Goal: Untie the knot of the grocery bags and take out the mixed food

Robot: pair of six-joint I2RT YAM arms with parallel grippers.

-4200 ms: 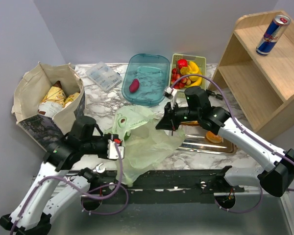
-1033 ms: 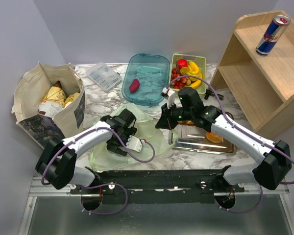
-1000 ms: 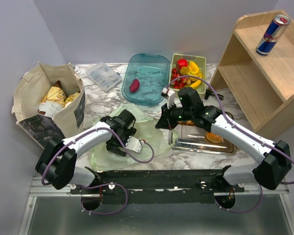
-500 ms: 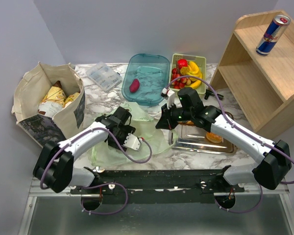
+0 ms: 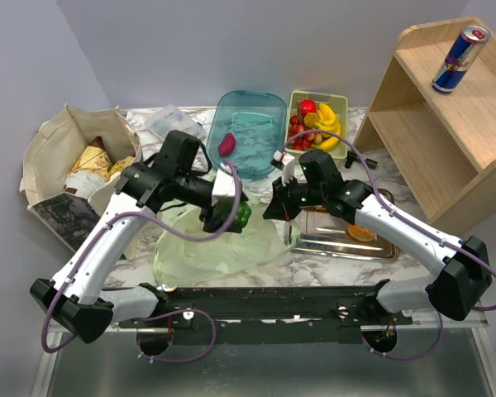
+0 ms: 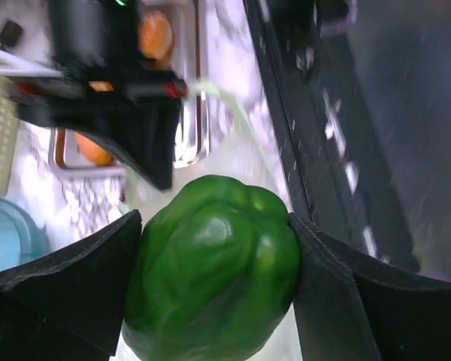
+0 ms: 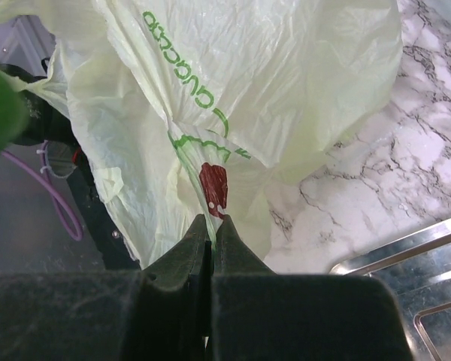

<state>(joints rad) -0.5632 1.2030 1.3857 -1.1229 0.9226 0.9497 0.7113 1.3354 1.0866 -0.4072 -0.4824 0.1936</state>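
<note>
In the top view, the left gripper, down inside the pale green bag half a second ago, has risen above it with the green bell pepper clamped in its jaws. At the pepper's 3 o'clock the right gripper has come down a little, its jaws together on the bag's edge.

In the left wrist view, the pepper fills the gap between both fingers, touching each. The steel tray lies at 11 o'clock.

In the right wrist view, the jaws pinch a fold of the bag's fabric above the marble desk.
</note>
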